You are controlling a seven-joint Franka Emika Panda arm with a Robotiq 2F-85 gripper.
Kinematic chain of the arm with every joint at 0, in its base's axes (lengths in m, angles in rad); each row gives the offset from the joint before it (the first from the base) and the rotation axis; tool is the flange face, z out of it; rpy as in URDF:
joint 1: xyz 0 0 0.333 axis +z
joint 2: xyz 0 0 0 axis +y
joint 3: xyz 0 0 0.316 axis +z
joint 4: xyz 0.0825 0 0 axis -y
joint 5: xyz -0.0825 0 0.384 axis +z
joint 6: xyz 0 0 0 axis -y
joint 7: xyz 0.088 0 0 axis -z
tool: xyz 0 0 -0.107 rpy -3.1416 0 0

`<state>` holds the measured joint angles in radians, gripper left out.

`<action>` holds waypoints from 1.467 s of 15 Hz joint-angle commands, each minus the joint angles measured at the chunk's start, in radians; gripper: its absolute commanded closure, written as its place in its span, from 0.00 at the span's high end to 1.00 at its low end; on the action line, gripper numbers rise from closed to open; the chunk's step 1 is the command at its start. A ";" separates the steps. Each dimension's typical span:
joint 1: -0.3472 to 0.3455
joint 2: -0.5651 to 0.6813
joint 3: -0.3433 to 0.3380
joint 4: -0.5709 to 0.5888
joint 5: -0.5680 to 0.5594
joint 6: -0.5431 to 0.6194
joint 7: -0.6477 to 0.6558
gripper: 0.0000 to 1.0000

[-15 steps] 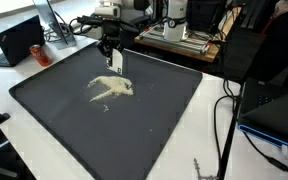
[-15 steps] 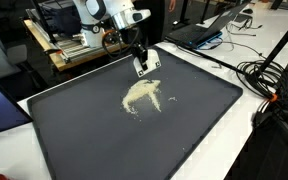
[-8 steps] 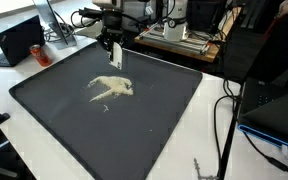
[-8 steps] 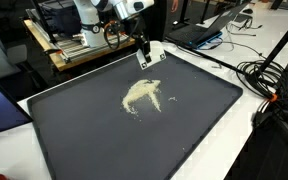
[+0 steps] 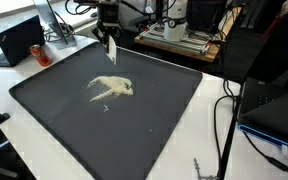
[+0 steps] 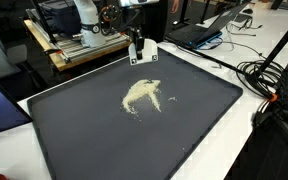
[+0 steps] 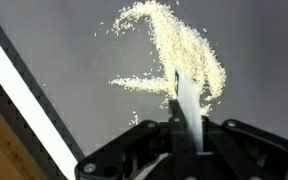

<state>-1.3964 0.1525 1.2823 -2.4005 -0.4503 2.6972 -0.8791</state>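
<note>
Pinching a thin white card (image 5: 111, 51) in the pincer (image 5: 108, 41), clamped tight on the upper end and leaving the lower end free. Held in the air over the far part of a wide, shallow black tray (image 5: 149, 130), near the far rim and apart from the contents. Appearing in the wrist view as a narrow pale strip (image 7: 187, 95), flat, straight-edged and stiff-looking, running out from between the dark fingers.

Lying in the tray: a loose heap of pale grains (image 5: 112, 88), cream to off-white, fine and dry-looking, placed about the middle and slightly toward the far side. Irregular in outline: thickest in a central patch, thinning into trails that spread outward, with stray single grains scattered around. Resolved in the wrist view into a curved band of grains (image 7: 174, 50) with a thinner arm branching off to the left.

Made of matt, dark grey-black material, rectangular with rounded corners and a low raised rim; showing a finely textured floor up close. Resting on a white surface (image 6: 229, 150) that borders it on the near and right sides in an exterior view.

Catalogued around the tray: an open dark laptop (image 5: 19, 40) at the far left in an exterior view; a tangle of black cables (image 6: 269, 85) to the right; a second, wooden-topped surface (image 6: 74, 57) carrying equipment beyond the far rim.
</note>
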 commanded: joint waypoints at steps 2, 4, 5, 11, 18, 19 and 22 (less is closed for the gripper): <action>-0.010 0.026 0.057 0.164 0.135 -0.359 -0.148 0.01; 0.000 0.040 0.055 0.232 0.162 -0.455 -0.124 0.01; 0.003 0.052 0.051 0.251 0.177 -0.460 -0.103 0.01; 0.007 0.059 0.047 0.244 0.156 -0.463 -0.109 0.01; -0.043 -0.052 0.143 0.231 0.182 -0.440 -0.051 0.01; -0.043 -0.064 0.156 0.232 0.175 -0.445 -0.045 0.01; -0.039 -0.098 0.196 0.233 0.163 -0.442 -0.037 0.01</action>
<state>-1.4161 0.1242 1.4352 -2.1661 -0.2968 2.2619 -0.9250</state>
